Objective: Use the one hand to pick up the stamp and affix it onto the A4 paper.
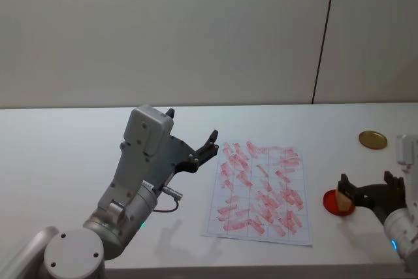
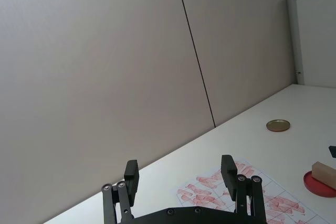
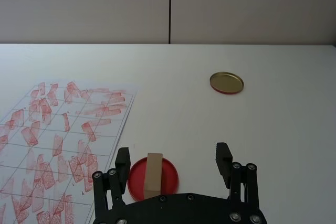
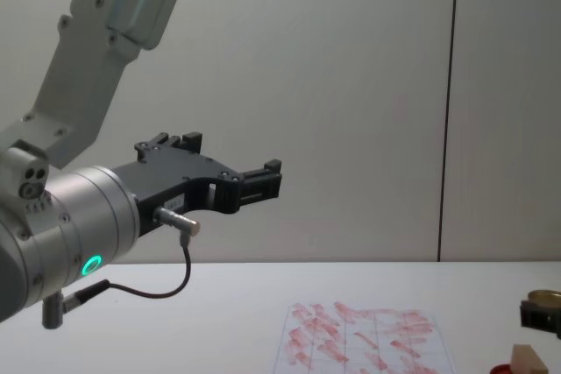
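Well over on the right of the table (image 1: 65,135), clear of the A4 paper (image 1: 258,191): a flat red disc (image 1: 332,207) carrying the stamp (image 1: 344,198). Farther back, a brass-coloured disc (image 1: 372,140), lying apart from both.

Low at the red disc, the right gripper (image 1: 367,186), jaws spread wide, one finger on each side of the stamp, gripping nothing. From the right wrist view, a clear gap between the stamp (image 3: 154,174) and either finger, the block nearer one finger than the other. Raised above the table to the left of the paper, the left gripper (image 1: 191,127), likewise spread and holding nothing.

From the left wrist: the stamp (image 2: 324,174) as a longish block, seen broadside. From the right wrist: the same block end-on, long axis running straight away from the gripper toward the far wall (image 3: 236,9). From the chest: the stamp's tan corner (image 4: 526,358) at the lower right, beside one of the right gripper's fingertips (image 4: 542,314). Flat or tipped on the disc: cannot tell.
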`<state>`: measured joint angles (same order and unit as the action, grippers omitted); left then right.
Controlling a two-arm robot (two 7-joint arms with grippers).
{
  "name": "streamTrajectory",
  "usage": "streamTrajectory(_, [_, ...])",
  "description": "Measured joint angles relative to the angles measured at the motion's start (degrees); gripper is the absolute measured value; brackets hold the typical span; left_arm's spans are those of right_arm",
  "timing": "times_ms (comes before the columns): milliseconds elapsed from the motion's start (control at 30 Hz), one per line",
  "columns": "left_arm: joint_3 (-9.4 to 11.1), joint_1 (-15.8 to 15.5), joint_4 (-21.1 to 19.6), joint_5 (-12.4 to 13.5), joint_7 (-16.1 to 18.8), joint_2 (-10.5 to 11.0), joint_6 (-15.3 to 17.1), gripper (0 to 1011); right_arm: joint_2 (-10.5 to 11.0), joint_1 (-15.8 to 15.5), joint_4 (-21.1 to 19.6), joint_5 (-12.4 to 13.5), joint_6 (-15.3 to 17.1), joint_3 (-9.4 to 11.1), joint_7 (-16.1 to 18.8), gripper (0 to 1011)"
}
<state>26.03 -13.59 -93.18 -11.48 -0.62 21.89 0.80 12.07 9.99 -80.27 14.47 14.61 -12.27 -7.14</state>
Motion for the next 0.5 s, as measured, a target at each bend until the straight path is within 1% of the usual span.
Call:
streamTrajectory(167, [0.00,0.00,0.00,0.00,0.00,0.00,0.00,993,-0.95,1.56,3.05,0.68,0.16,0.01,-0.25,1001])
streamTrajectory(200, [0.00,0.00,0.00,0.00,0.00,0.00,0.00,993,-0.95,1.56,3.05,0.68,0.16,0.01,-0.25,1001])
streamTrajectory(500, [0.00,0.00,0.00,0.00,0.00,0.00,0.00,993,-2.47,4.03,7.81,1.00,0.47,-0.28,-0.27,1001])
